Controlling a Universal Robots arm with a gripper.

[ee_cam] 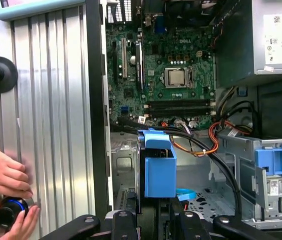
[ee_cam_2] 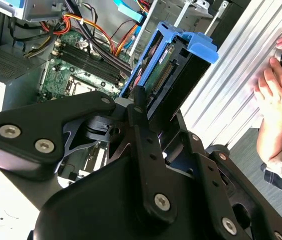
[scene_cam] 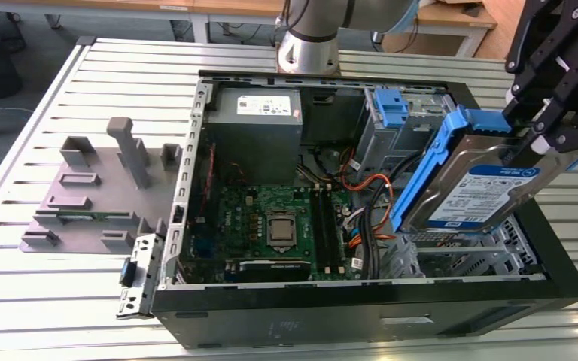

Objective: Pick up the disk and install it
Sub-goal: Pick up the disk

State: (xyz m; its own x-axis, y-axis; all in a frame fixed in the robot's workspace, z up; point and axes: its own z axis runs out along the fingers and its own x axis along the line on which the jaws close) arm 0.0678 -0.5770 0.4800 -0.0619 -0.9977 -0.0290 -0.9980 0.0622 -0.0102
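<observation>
Black linkage gripper [ee_cam_2: 143,102] sits closest in the second wrist view, jaws closed on one end of the disk [scene_cam: 475,188], a flat silver hard drive with a white-and-blue label in a blue plastic carrier frame. Disk hangs tilted, clear of everything, over the bare metal drive cage [scene_cam: 450,259] at the exterior view's right of the open black computer case [scene_cam: 369,316]. Green motherboard [scene_cam: 269,218] lies beside the cage, with orange cables [scene_cam: 369,184] close by.

Handling, my read:
- dense and rigid, no give
- smooth metal faces could slip, so needs a firm clamp
- shock-sensitive, no knocks against the cage
- blue frame is thin plastic and likely flexes
- best hold is across the metal body, off the connector edge [ee_cam_2: 163,75]

A person's hand [ee_cam_2: 275,95] rests on the slatted aluminium table [scene_cam: 58,301].
</observation>
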